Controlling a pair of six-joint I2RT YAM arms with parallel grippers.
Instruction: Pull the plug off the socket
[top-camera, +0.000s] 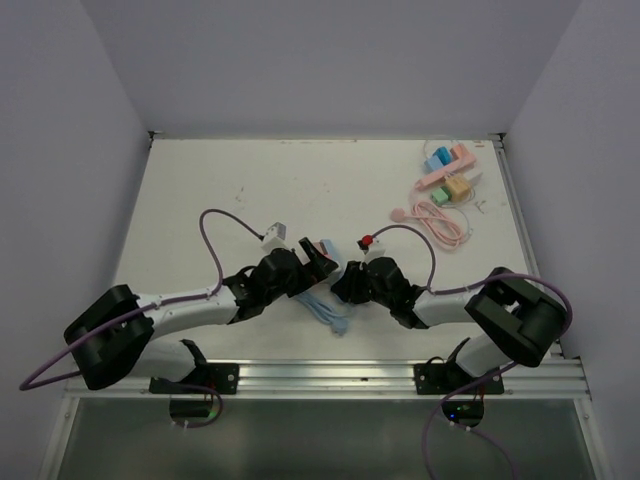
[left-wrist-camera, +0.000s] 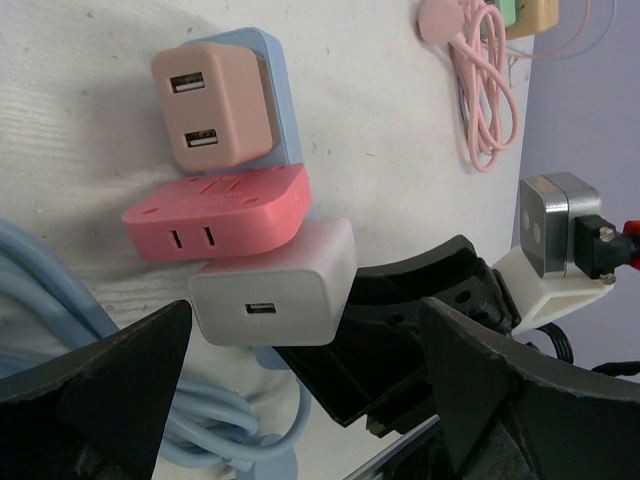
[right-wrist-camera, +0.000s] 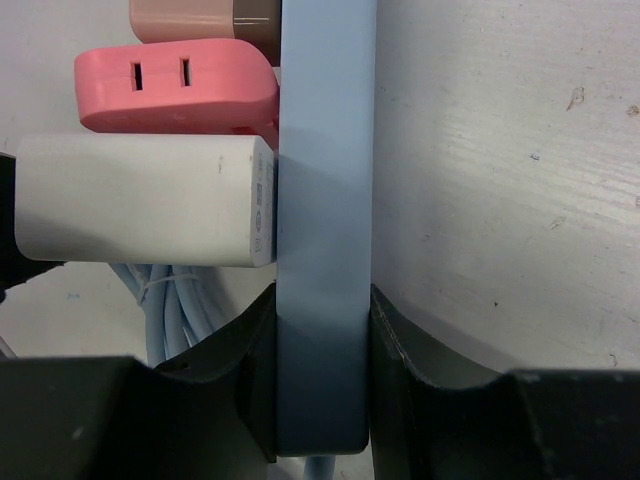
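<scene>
A light blue power strip (right-wrist-camera: 325, 200) stands on edge on the white table. Three plugs sit in it: a tan-pink USB charger (left-wrist-camera: 213, 105), a red adapter (left-wrist-camera: 215, 212) and a white charger (left-wrist-camera: 272, 285), which also shows in the right wrist view (right-wrist-camera: 140, 200). My right gripper (right-wrist-camera: 322, 390) is shut on the strip's cable end, one finger on each flat side. My left gripper (left-wrist-camera: 300, 400) is open just short of the white charger, its fingers (left-wrist-camera: 130, 380) apart and touching nothing. In the top view both grippers meet at table centre, left (top-camera: 318, 258) and right (top-camera: 345, 283).
The strip's coiled blue cable (top-camera: 325, 310) lies under and in front of the grippers. A pink cable (top-camera: 440, 220) and several small coloured adapters (top-camera: 450, 170) lie at the back right. Walls stand close on both sides.
</scene>
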